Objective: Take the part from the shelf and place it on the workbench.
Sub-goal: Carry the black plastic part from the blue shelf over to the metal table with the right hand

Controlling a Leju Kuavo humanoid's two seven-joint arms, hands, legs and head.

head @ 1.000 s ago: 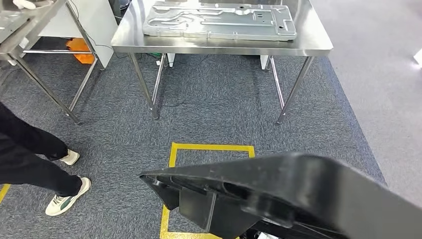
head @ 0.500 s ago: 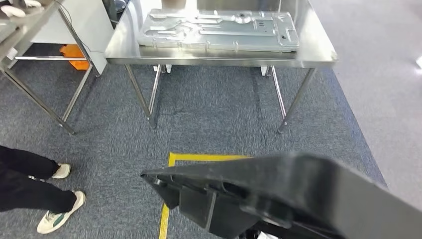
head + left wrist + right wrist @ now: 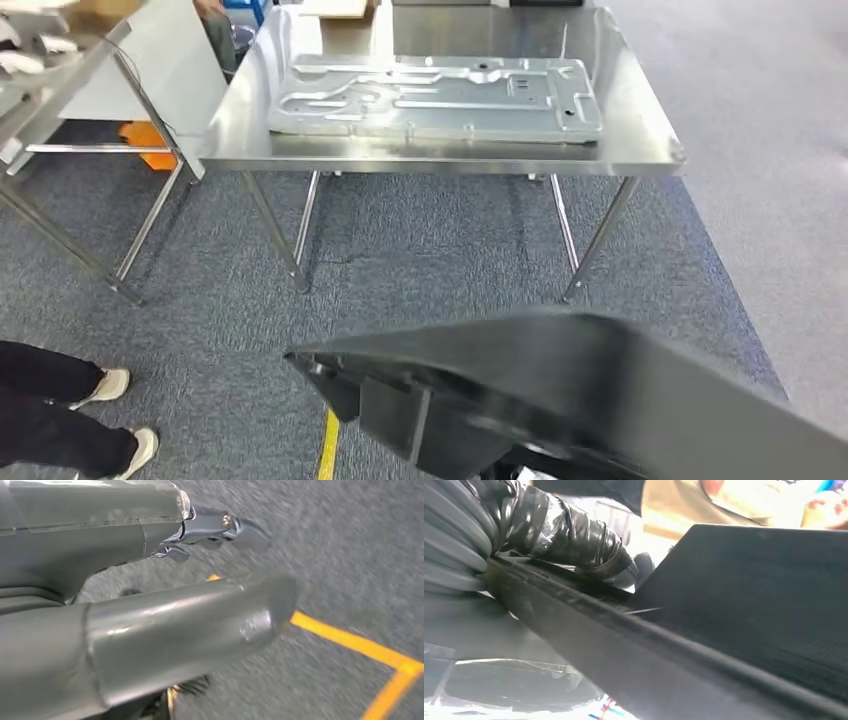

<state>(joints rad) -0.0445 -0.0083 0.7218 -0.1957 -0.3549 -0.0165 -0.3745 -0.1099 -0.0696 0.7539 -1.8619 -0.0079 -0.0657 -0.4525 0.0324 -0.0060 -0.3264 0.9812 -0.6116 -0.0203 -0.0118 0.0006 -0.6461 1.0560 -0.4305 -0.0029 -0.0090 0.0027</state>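
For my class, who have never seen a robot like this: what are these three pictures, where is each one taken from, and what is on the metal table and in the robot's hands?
This is a walking, two-armed robot with hands. The wide picture comes from a camera high on its body, looking forward and down. Ahead stands a steel table carrying a flat stamped metal plate. The big black plastic part at the bottom is what the robot carries. A person's legs show at the left.

The other two pictures come from cameras at the wrists. The right hand grips the edge of the black part. The left hand is seen over grey carpet with yellow floor tape; whether it holds anything cannot be told from that picture.
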